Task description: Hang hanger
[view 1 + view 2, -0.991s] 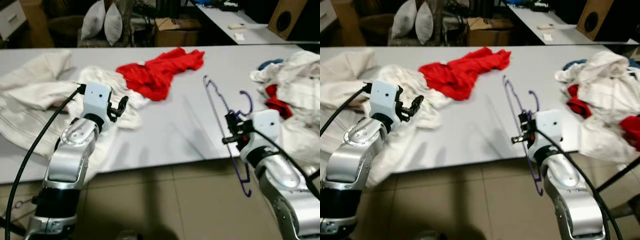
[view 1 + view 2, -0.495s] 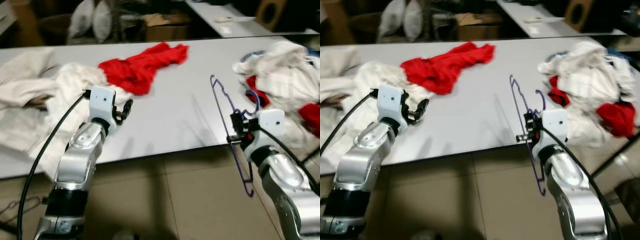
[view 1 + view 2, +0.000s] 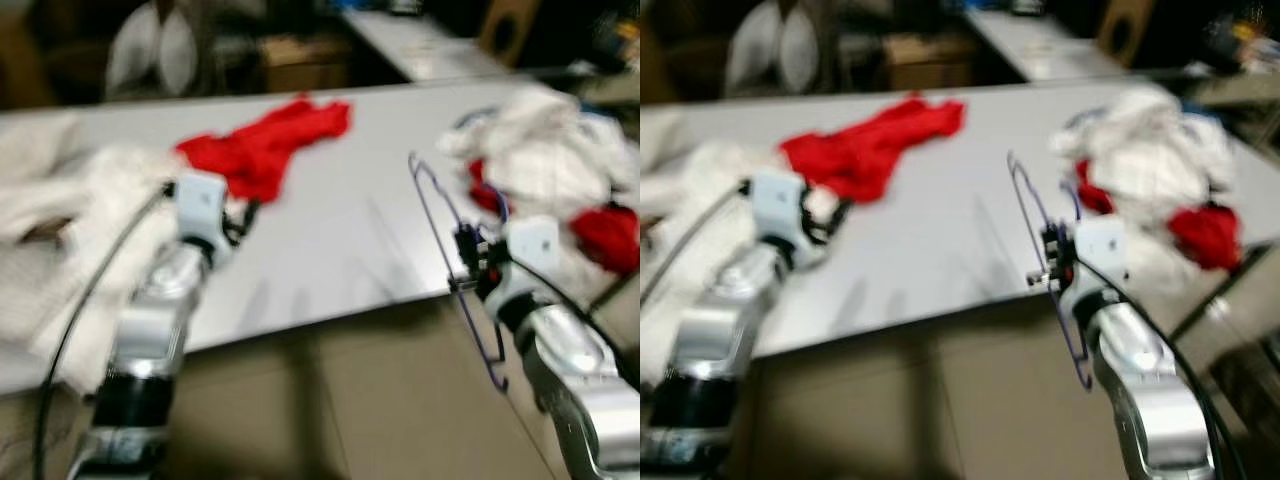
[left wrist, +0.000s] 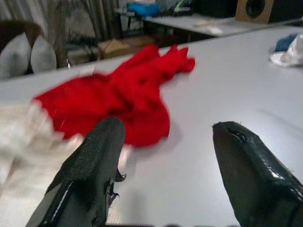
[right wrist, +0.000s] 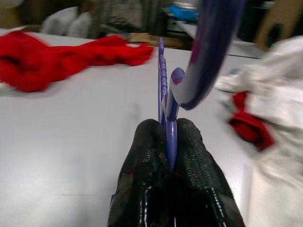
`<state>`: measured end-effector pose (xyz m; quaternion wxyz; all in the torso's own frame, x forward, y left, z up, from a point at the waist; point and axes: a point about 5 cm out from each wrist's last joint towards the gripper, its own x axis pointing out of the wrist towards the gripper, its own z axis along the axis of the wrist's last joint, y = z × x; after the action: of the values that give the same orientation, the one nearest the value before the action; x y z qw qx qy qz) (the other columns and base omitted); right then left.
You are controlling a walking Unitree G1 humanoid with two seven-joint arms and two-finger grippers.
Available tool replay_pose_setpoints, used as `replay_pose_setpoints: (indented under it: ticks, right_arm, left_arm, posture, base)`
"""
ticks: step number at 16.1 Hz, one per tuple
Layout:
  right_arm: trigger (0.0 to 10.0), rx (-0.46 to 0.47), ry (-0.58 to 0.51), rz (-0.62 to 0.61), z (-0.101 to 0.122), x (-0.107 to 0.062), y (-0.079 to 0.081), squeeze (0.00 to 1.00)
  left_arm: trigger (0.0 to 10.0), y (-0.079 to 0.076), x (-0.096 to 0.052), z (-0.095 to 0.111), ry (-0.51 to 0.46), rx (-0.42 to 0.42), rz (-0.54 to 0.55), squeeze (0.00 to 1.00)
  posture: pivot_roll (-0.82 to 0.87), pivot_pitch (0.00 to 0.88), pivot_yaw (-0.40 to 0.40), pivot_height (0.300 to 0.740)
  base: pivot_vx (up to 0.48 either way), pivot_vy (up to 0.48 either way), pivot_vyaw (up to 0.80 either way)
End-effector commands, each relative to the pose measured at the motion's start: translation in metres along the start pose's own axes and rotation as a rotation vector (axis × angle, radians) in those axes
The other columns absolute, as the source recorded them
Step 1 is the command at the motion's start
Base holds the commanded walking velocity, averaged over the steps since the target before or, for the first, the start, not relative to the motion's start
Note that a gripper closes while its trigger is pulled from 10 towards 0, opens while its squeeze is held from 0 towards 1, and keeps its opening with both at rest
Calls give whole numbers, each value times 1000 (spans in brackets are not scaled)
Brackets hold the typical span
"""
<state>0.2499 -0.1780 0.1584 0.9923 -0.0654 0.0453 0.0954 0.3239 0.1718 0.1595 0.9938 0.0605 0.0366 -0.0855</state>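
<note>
A thin purple hanger (image 3: 440,215) stands on edge at the table's front right, its lower part hanging past the edge over the floor. My right gripper (image 3: 466,262) is shut on the hanger; in the right wrist view both black fingers (image 5: 147,156) pinch the purple hanger (image 5: 168,118) between them. My left gripper (image 3: 240,217) is raised over the table's left part, open, with nothing between its fingers (image 4: 94,165), and points toward a red garment (image 4: 118,99).
A long white table (image 3: 340,240) carries the red garment (image 3: 265,145), white clothes (image 3: 70,230) at the left and a heap of white and red clothes (image 3: 545,170) at the right. Tiled floor (image 3: 330,400) lies in front. Pillows, a cardboard box and another table stand behind.
The whole picture has shifted left and blurred, so the camera is turning right. The right gripper keeps the hanger and the left gripper stays open.
</note>
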Motion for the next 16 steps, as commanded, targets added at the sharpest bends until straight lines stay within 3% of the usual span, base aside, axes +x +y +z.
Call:
replay_pose_setpoints:
  ticks: [1,7,12,14,16]
  right_arm:
    - [10000,-16,-6,-23,1,-1,-6,0]
    - [10000,-44,-18,-7,0,-2,-4,0]
    - [10000,-106,4,60,-1,1,1,0]
    - [10000,-95,-10,65,-1,0,2,0]
    - [10000,-52,-22,59,-1,-2,1,0]
  left_arm:
    - [10000,-9,5,6,-22,-1,-26,0]
    - [10000,-9,5,5,-27,6,-28,0]
    - [10000,1,7,2,-21,21,32,0]
    - [10000,2,6,1,-19,27,39,0]
    - [10000,5,6,0,-15,39,52,0]
  posture:
    - [23,0,-10,740]
    - [22,0,-11,740]
    - [23,0,-19,740]
    - [23,0,-19,740]
    - [27,0,-21,740]
  base:
    - [368,0,-800]
    - [368,0,0]
    - [368,0,160]
    - [369,0,800]
    - [366,0,0]
